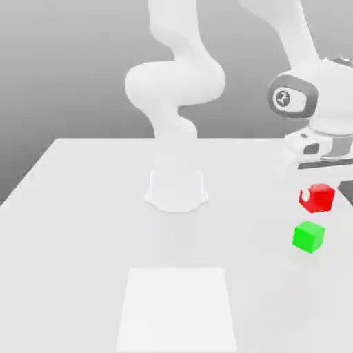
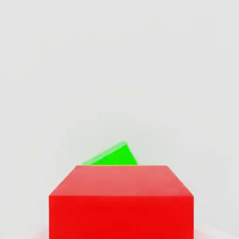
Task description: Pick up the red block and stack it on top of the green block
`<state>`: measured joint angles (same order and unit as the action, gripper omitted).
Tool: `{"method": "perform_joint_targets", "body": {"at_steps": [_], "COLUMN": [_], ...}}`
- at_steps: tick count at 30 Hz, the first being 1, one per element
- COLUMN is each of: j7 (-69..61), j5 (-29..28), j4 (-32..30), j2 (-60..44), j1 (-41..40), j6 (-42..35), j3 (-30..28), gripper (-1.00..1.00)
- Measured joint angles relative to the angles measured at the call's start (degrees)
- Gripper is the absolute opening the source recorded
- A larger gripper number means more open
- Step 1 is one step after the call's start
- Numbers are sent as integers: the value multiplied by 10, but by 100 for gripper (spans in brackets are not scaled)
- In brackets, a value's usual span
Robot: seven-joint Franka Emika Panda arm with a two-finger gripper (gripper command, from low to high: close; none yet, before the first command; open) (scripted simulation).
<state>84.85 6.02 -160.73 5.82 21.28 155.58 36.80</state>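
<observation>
The end effector (image 1: 310,192) is clamped on the bright red block (image 1: 321,198), 1 glossy, plain-faced cube.

A grey backdrop stands behind the pale, smooth tabletop (image 1: 83,220).

White table (image 1: 76,227) under green block (image 1: 308,236)

Red block (image 1: 319,198) bright red; green block (image 1: 308,236) bright green
</observation>
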Motion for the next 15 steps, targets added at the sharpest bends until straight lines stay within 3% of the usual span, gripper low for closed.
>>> {"method": "perform_joint_targets", "body": {"at_steps": [15], "j7": [131], "j5": [-185], "j4": [5], "j2": [-106], "j1": [-21], "j6": [77], "j3": [-23], "gripper": [-100]}}
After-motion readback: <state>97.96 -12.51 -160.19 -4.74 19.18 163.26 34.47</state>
